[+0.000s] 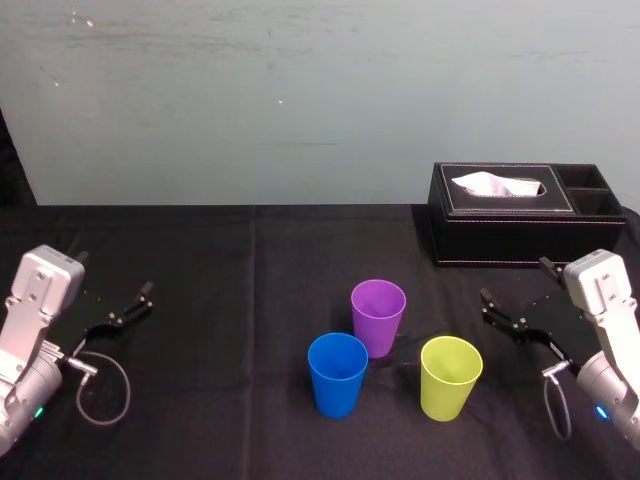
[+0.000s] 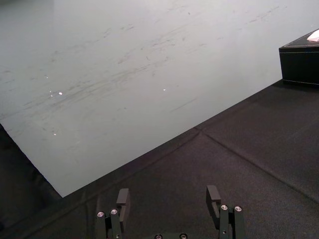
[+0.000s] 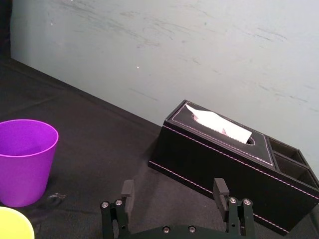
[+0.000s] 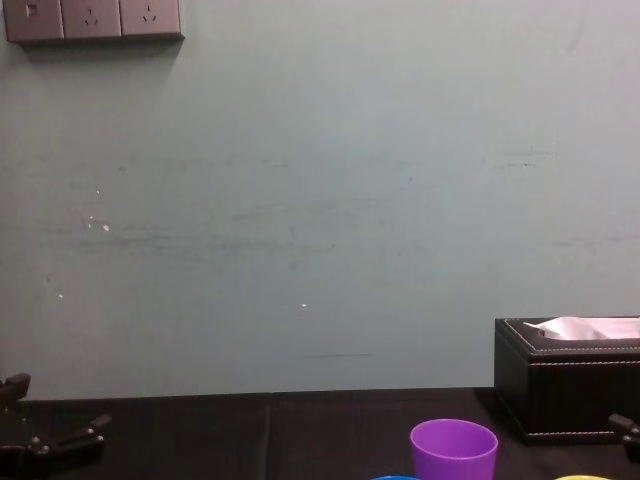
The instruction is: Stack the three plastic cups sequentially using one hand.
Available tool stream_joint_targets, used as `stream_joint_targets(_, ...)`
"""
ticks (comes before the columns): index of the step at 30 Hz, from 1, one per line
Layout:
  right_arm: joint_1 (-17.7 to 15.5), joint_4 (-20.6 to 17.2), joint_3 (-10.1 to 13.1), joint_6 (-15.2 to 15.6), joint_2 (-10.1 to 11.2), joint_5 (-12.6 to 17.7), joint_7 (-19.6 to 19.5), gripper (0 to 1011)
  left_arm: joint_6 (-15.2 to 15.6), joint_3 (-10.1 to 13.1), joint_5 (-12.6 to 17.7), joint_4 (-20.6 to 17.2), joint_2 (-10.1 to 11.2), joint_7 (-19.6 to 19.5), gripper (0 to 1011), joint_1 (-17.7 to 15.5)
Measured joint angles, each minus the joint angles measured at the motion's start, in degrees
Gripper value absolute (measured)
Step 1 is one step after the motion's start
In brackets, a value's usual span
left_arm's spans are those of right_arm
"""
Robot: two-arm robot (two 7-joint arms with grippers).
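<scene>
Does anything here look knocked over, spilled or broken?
Nothing stands out. The purple cup, blue cup and yellow-green cup stand upright, unstacked. The tissue box sits squarely behind them. The left end effector and right end effector are open at the sides.

No legible text (labels, brands, numbers) anywhere.

Both arms are built alike: a white boxy housing [image 1: 46, 288] tops a rounded grey wrist link [image 1: 25, 385], and a thin grey cable [image 1: 100, 385] loops out from a small metal plug. The left gripper [image 1: 115, 275] and the right gripper [image 1: 516, 280], the one just in front of the tissue box [image 1: 515, 210], are matte black. Their flat, angular fingers [image 3: 219, 188] carry pairs of bright silver screws [image 3: 231, 200] at the base. A small lit dot [image 1: 38, 412] glows low on each wrist.
</scene>
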Motion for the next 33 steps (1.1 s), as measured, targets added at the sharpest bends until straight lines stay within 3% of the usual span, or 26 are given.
stream_joint_targets(33, 0.0, 0.0, 0.0, 0.0, 0.0, 0.0, 0.0, 1003, 0.0, 0.0, 0.0, 0.0, 0.0, 0.0, 1000, 0.0)
